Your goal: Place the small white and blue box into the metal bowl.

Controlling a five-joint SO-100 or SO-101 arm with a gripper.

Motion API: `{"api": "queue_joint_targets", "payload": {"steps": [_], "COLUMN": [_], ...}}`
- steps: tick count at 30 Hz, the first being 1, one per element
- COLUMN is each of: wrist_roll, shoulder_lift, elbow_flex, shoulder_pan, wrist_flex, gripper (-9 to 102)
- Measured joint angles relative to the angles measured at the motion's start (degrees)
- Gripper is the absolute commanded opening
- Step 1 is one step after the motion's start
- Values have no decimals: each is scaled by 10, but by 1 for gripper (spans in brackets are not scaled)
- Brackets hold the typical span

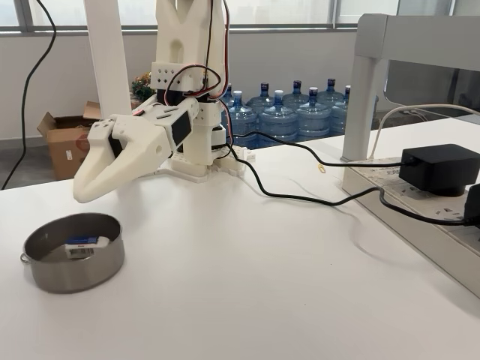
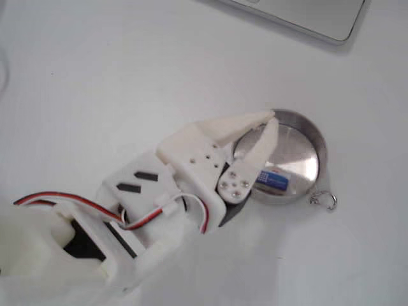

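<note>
The metal bowl (image 1: 75,271) sits on the white table at the front left in a fixed view; seen from above in the other, the metal bowl (image 2: 305,152) has a small ring loop (image 2: 324,199) at its edge. The small white and blue box (image 1: 82,244) lies on the bowl's floor, against the wall; from above the box (image 2: 275,181) rests beside the lower rim. My white gripper (image 1: 79,197) hangs above the bowl's far edge, apart from it. From above, the gripper (image 2: 273,117) has its fingertips together over the rim, holding nothing.
A black cable (image 1: 300,196) runs from the arm's base to a black adapter (image 1: 439,166) on a power strip at the right. A white post (image 1: 360,105) stands behind it. A grey slab's corner (image 2: 306,16) lies past the bowl.
</note>
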Motion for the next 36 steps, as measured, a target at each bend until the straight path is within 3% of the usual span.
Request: {"api": "queue_joint_targets", "payload": {"steps": [5, 13, 23, 26, 30, 36], "wrist_roll": [0, 0, -19, -107, -312, -669], "shoulder_lift": [6, 76, 101, 130, 259, 504], "elbow_flex": [26, 80, 89, 98, 131, 134], "shoulder_pan": [-52, -330, -554, -568, -572, -576], "wrist_flex": [0, 0, 0, 8, 65, 316], "gripper": [-4, -4, -4, -4, -4, -4]}}
